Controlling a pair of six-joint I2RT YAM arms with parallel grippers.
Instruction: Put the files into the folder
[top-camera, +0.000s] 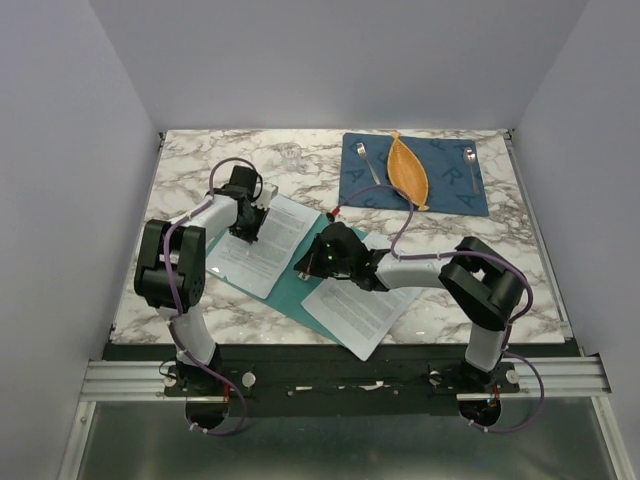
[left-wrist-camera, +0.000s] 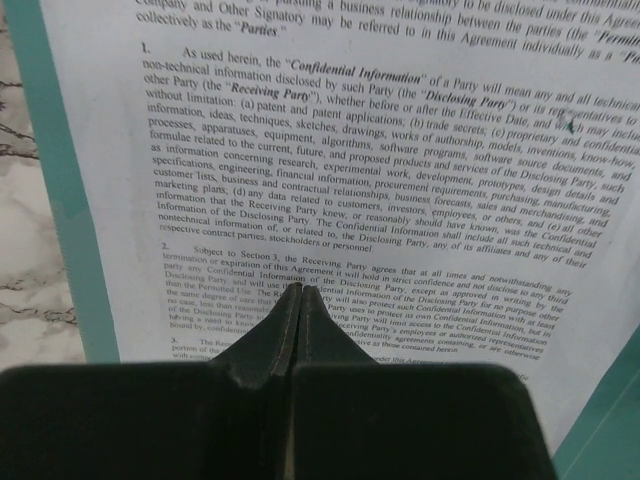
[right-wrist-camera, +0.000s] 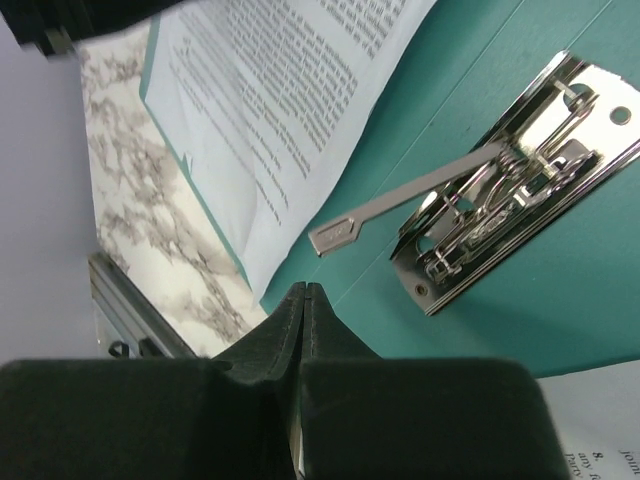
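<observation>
My left claw (left-wrist-camera: 303, 292), pressed together, hangs over white printed paper sheets (left-wrist-camera: 400, 180); my right claw (right-wrist-camera: 305, 290), likewise closed, hovers above the flat teal-green folder (right-wrist-camera: 500, 335) near its silver metal clip (right-wrist-camera: 500, 210).

Two matching robot arms. The left arm (top-camera: 165, 262) and right arm (top-camera: 485, 285) have bulky matte black joint housings linked by smooth silver-white tubes. A thin purple cable (top-camera: 232, 161) loops loosely along each. The left gripper (left-wrist-camera: 300, 288) and right gripper (right-wrist-camera: 305, 287) are matte black, with wedge-shaped fingers tapering to narrow tips.
</observation>
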